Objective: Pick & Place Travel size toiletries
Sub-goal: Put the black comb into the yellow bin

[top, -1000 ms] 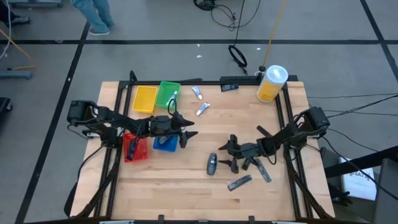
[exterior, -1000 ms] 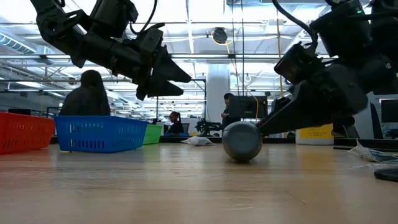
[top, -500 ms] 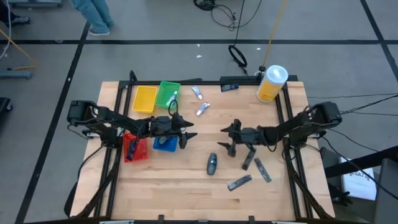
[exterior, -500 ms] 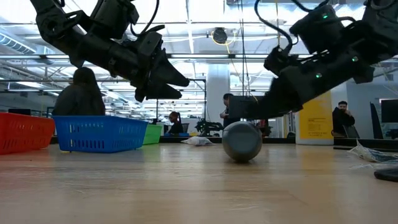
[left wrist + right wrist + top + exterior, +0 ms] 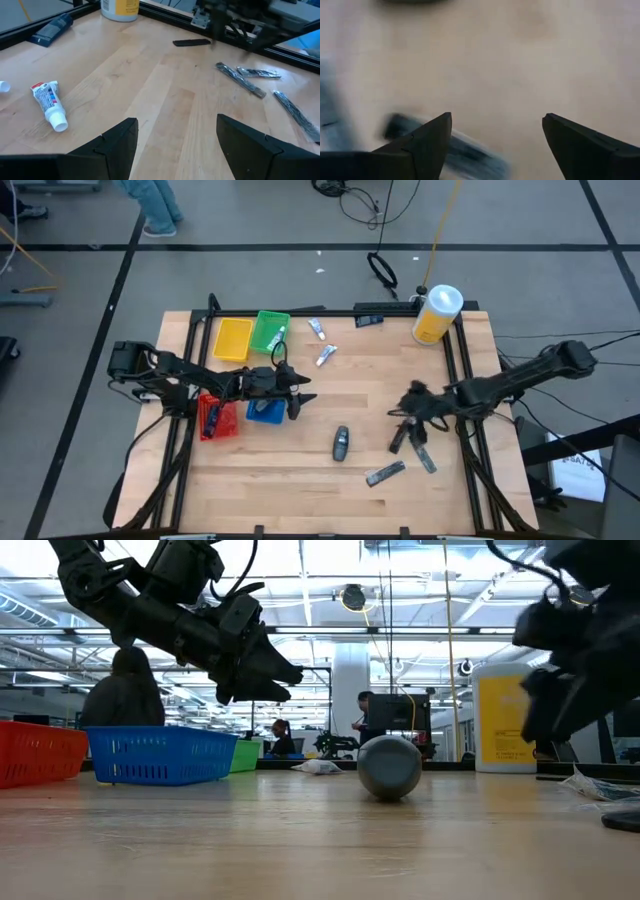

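The toiletries lie loose on the wooden table (image 5: 330,490). A dark rounded piece (image 5: 341,442) (image 5: 389,767) lies near the middle. Three dark flat pieces (image 5: 400,440) (image 5: 422,456) (image 5: 385,473) lie to its right. Two white tubes (image 5: 316,328) (image 5: 326,355) lie toward the far edge; one tube (image 5: 50,102) shows in the left wrist view. My right gripper (image 5: 398,415) (image 5: 495,135) hangs open above the flat pieces, holding nothing. My left gripper (image 5: 300,400) (image 5: 175,145) waits open in the air beside the blue tray (image 5: 265,410).
Yellow (image 5: 234,338) and green (image 5: 270,332) trays stand at the far left, and the green one holds a tube. A red tray (image 5: 215,417) stands left of the blue one. A big yellow container (image 5: 437,313) stands at the far right corner. People show in the room behind.
My right gripper has drawn back from beside the dark rounded piece toward the table's right edge and has risen, uncovering the flat pieces. The pieces lie where they were.
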